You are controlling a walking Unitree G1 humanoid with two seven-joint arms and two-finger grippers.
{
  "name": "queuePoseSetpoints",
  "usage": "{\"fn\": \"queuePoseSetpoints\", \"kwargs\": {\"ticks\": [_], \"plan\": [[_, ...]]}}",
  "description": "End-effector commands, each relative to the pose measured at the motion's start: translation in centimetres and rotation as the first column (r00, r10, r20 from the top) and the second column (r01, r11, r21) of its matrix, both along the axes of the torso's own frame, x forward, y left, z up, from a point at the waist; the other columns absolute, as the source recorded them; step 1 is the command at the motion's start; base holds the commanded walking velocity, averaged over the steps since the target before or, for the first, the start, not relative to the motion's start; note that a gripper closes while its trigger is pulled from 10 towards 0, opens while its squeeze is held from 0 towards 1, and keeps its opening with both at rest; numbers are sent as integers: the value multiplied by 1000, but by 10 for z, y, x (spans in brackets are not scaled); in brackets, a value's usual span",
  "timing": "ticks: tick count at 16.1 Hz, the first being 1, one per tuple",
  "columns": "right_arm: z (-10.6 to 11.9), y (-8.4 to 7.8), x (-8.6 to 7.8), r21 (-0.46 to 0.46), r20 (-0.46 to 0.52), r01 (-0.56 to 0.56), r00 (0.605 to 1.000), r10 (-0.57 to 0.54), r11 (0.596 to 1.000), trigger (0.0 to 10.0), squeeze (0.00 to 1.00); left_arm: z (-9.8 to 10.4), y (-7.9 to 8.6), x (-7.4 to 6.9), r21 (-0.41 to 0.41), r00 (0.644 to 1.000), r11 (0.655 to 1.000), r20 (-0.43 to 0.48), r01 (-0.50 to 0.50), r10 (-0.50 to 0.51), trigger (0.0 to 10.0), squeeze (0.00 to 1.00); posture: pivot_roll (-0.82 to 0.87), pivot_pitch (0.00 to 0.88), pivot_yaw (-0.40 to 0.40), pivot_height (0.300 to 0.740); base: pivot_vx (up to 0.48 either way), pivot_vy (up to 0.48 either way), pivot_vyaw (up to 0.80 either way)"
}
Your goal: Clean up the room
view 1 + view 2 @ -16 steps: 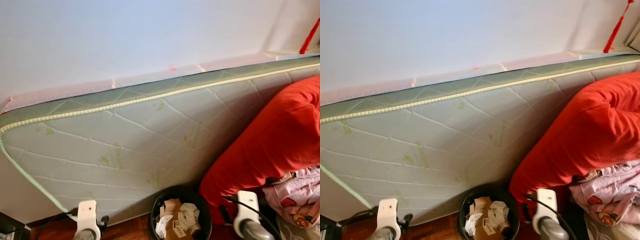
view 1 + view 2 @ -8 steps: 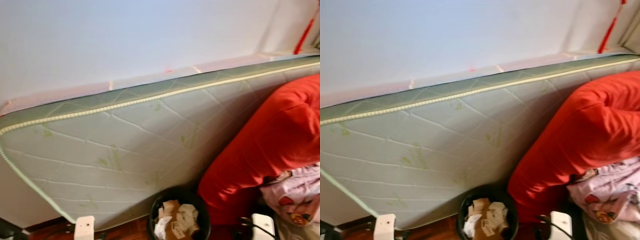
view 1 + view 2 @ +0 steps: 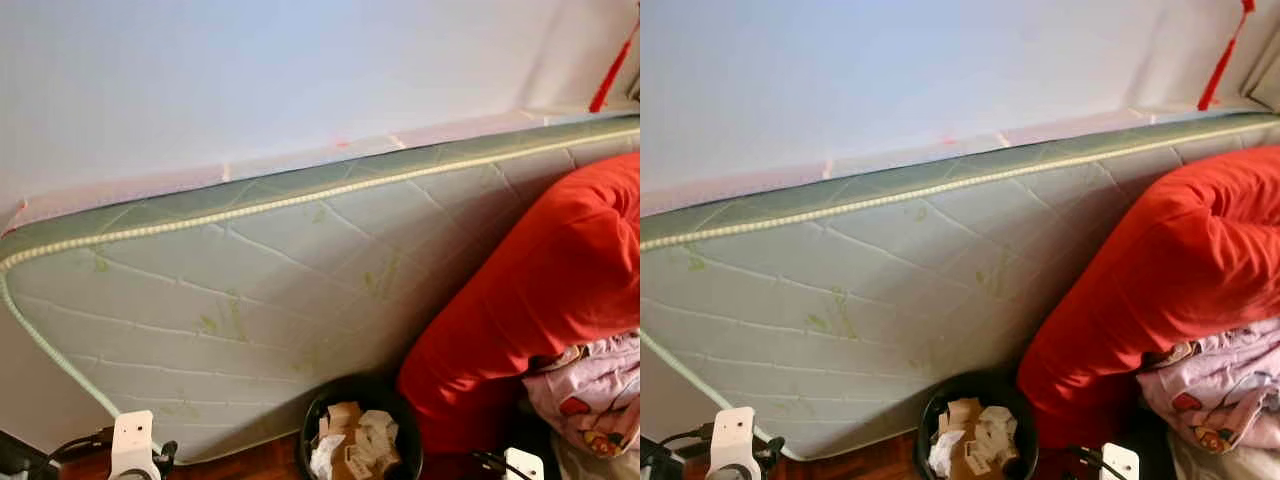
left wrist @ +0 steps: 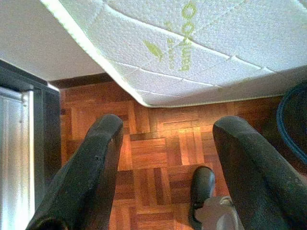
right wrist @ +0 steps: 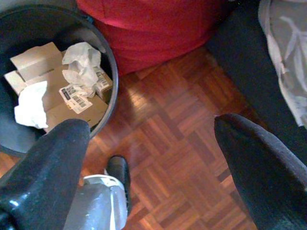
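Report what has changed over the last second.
The right arm has dropped lower in the head views; the left arm has shifted outward to the robot's left. Nothing was gripped or released. The mattress, trash bin and red bedding stayed put.

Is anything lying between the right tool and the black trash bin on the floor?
Nothing visible does. In the right wrist view, the open right tool hangs over bare parquet floor, and the black trash bin, holding cardboard and crumpled paper, stands just beside it. The red cushion sits beyond the bin, off that path.
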State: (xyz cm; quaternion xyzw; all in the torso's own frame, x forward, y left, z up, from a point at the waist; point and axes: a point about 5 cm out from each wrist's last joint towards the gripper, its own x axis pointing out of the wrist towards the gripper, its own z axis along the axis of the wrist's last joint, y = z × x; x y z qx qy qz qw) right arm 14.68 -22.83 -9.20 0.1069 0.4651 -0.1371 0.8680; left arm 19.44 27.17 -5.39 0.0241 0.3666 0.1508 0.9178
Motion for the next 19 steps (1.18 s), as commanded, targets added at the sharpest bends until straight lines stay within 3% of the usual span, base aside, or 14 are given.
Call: {"fn": "queuePoseSetpoints", "kwargs": {"ticks": [1, 3, 4, 7, 11, 13, 16, 19], "plan": [[0, -6, -4, -11, -17, 6, 1000, -7, 1000, 10000, 0, 1, 5, -1, -8, 1000, 999, 4, -31, 31, 10000, 0, 203, 0, -83, 740, 0, 0, 0], [-3, 18, 2, 11, -3, -8, 1000, 8, 1000, 10000, 0, -2, 5, -8, -10, 999, 999, -5, -44, 44, 10000, 0, 189, 0, -98, 740, 0, 0, 0], [-3, 21, 3, 16, 3, -7, 1000, 7, 1000, 10000, 0, -5, 2, -12, -16, 999, 999, -13, -45, 45, 10000, 0, 188, 0, -103, 740, 0, 0, 0], [-3, 21, 4, 19, 9, -11, 1000, 11, 1000, 10000, 0, -13, -8, -20, -46, 998, 997, -33, -60, 58, 10000, 0, 220, 0, -86, 740, 0, 0, 0], [-1, 17, 7, 9, 23, 28, 999, -28, 1000, 10000, 0, -21, -23, -27, -75, 997, 996, -59, -45, 41, 10000, 0, 172, 0, -4, 740, 0, 0, 0], [0, 14, 7, 11, 37, 71, 997, -71, 997, 10000, 0, -23, -30, -26, -89, 997, 996, -72, -14, 8, 10000, 0, 141, 0, -26, 740, 0, 0, 0], [-4, 13, -5, 6, 8, 30, 1000, -31, 1000, 10000, 0, -24, -42, -22, -110, 998, 994, -69, -4, -3, 10000, 0, 146, 0, -81, 740, 0, 0, 0], [-6, 9, -12, -9, -12, 5, 1000, -5, 1000, 10000, 0, -25, -55, -18, -127, 998, 992, -61, 24, -32, 10000, 0, 143, 0, -83, 740, 0, 0, 0]]}}
